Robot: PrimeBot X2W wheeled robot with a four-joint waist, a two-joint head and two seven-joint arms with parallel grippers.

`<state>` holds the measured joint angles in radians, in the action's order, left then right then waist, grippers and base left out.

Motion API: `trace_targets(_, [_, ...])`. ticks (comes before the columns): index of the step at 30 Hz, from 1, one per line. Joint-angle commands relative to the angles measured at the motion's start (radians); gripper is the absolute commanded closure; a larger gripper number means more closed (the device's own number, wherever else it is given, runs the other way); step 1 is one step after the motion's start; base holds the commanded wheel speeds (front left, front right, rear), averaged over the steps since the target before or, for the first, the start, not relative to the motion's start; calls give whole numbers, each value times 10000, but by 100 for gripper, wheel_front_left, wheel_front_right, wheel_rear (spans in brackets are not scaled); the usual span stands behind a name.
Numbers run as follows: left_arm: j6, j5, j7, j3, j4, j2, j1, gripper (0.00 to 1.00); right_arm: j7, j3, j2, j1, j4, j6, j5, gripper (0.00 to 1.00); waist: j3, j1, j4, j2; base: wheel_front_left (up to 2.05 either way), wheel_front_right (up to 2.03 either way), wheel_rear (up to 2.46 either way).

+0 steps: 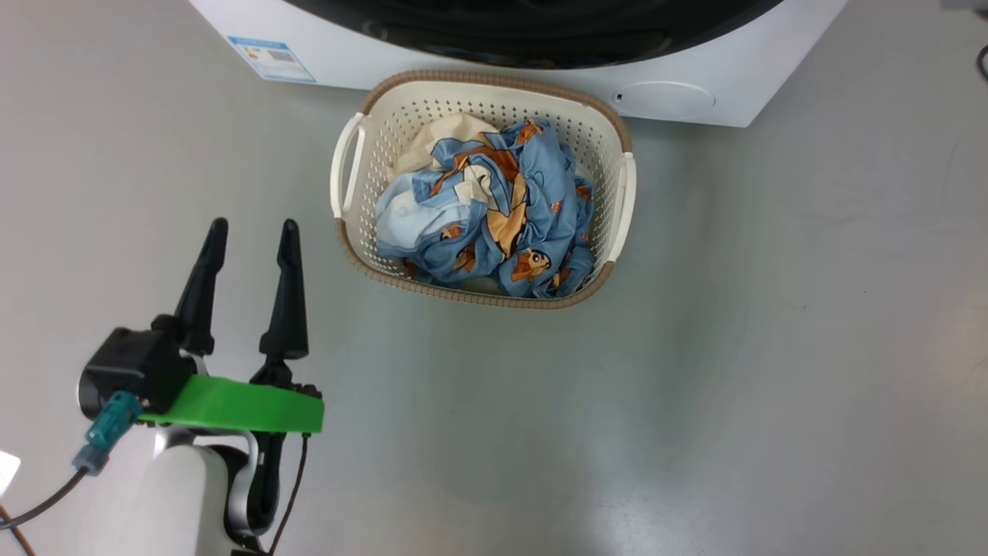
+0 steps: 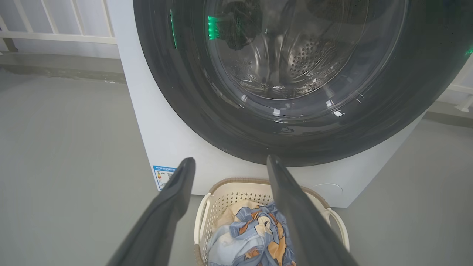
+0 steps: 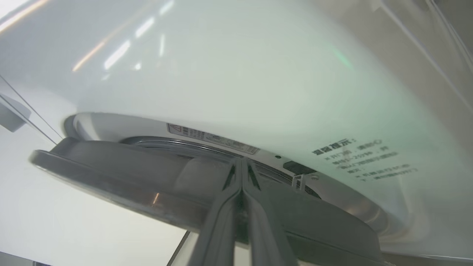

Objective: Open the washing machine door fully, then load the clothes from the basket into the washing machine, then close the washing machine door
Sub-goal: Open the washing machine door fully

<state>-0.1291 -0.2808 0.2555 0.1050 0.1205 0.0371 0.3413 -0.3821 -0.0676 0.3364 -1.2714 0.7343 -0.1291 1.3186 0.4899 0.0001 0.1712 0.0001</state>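
2 views | head: left jaws spread near basket (image 1: 502, 79) | wrist: right jaws pressed together at door (image 3: 111, 177)

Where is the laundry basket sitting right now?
In the head view the basket sits on the floor at upper centre, just in front of the washing machine, ahead and right of the open left pincer, with the clothes inside it.
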Motion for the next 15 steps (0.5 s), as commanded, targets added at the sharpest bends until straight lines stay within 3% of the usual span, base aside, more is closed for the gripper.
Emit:
trace_targets(1, [-15,-120,63,-260,-274,186,198,0,-122,-170,-21,-357,-199,-16,-75,100,75,0,71,-1,0,0,0])
trace_targets(15, [-15,-179,63,-206,-83,146,150,0,-1034,-810,6,-870,445,-16,-179,100,-158,0,284,-1,0,0,0])
